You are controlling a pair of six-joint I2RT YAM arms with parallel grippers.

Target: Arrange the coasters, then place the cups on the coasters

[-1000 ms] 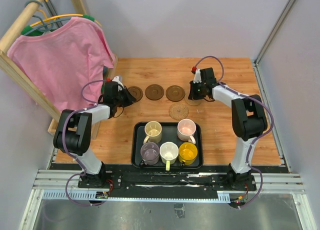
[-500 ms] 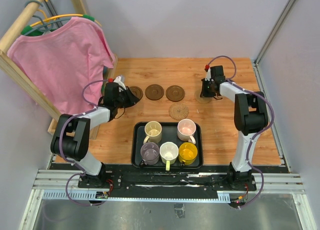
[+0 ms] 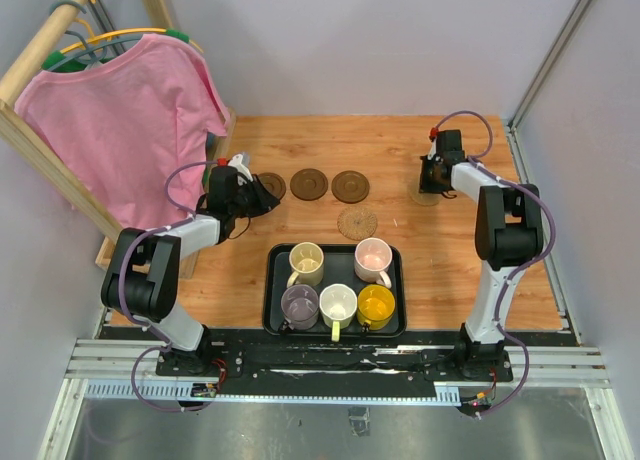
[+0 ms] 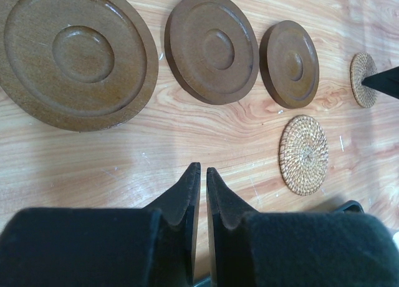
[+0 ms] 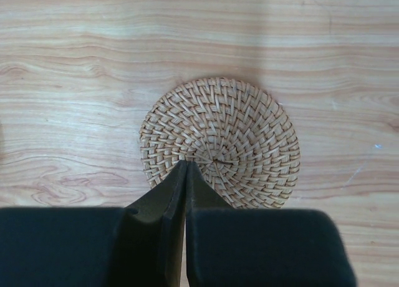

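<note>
Top external view shows the wooden tabletop (image 3: 450, 270). A pink shirt (image 3: 120, 130) hangs on a rack, off to the left of the left hand (image 3: 255, 194).

A black tray (image 3: 272, 300) sits about midway between the two hands, but closer to the arm bases than they are. All five cups stand in it. The cream cup (image 3: 306, 260) and the pink cup (image 3: 372, 256) are in the far row. The grey-lilac cup (image 3: 299, 303), the white cup (image 3: 338, 302) and the yellow cup (image 3: 376, 303) are in the near row.

Three brown coasters lie in a row on the tabletop. The first brown coaster (image 4: 78, 53) is just ahead of the left hand. The second brown coaster (image 4: 212, 47) and the third brown coaster (image 4: 290, 62) lie farther off to that hand's right.

One woven coaster (image 3: 357, 222) lies between the two hands, just past the tray. The other woven coaster (image 5: 218, 143) is under the right hand (image 5: 186, 164). That hand's fingers are pressed together and their tips rest on it.

The left hand is nearly closed, with only a thin gap, and it holds nothing.
</note>
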